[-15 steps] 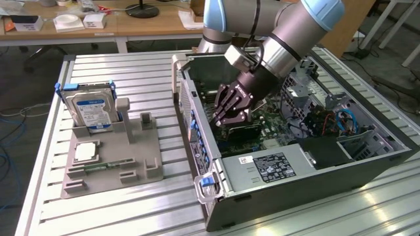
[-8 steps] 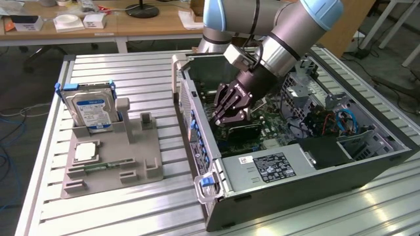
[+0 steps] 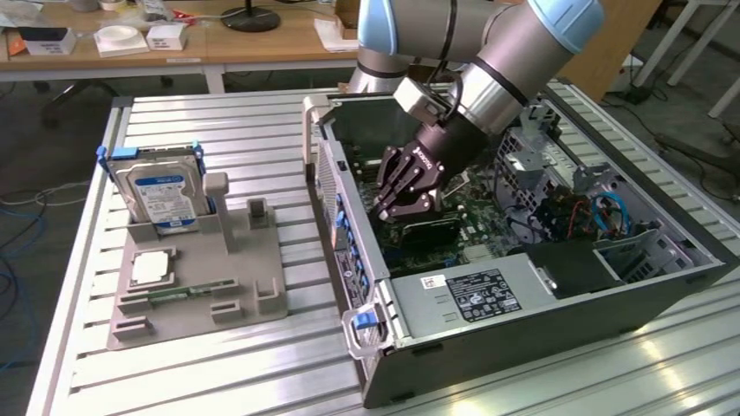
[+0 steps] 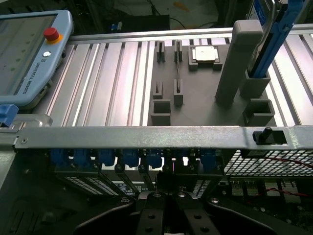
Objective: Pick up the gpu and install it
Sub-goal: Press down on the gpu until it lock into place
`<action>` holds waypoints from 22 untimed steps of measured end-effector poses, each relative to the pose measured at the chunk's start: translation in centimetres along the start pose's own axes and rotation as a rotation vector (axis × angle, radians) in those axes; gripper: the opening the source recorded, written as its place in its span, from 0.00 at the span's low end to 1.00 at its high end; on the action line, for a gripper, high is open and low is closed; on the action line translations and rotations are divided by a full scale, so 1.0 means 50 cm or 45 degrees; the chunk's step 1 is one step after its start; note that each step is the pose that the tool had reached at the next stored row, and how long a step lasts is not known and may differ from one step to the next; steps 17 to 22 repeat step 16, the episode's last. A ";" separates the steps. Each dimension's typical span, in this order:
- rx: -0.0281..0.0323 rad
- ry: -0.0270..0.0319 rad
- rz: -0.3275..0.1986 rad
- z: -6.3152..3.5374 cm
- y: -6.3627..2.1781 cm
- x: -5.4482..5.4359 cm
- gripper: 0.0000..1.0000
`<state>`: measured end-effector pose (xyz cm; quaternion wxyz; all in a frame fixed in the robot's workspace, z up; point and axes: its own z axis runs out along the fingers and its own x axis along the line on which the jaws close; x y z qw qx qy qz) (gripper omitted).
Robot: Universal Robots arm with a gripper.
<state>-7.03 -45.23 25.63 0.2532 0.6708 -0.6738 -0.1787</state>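
While inside computer case (image 3: 521,286), gripper (image 3: 399,201), ribbed aluminium table (image 3: 231,130), wooden desk (image 3: 231,48) behind.

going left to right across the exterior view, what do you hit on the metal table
hard drive standing in the grey parts holder → gripper reaching down inside the open computer case over the motherboard → blue cables

The exterior view looks down from high at the computer case (image 3: 521,286) and the grey holder tray (image 3: 249,286); the wrist view looks from inside the case, close, over its rim (image 4: 146,136) toward this same tray (image 4: 195,98)
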 end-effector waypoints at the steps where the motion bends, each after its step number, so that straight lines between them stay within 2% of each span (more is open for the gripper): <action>1: 0.0002 -0.0008 0.000 -0.001 -0.002 0.000 0.10; 10: 0.0002 -0.0003 0.000 -0.027 -0.040 0.001 0.10; 22: 0.0002 -0.0001 0.000 -0.027 -0.040 0.001 0.10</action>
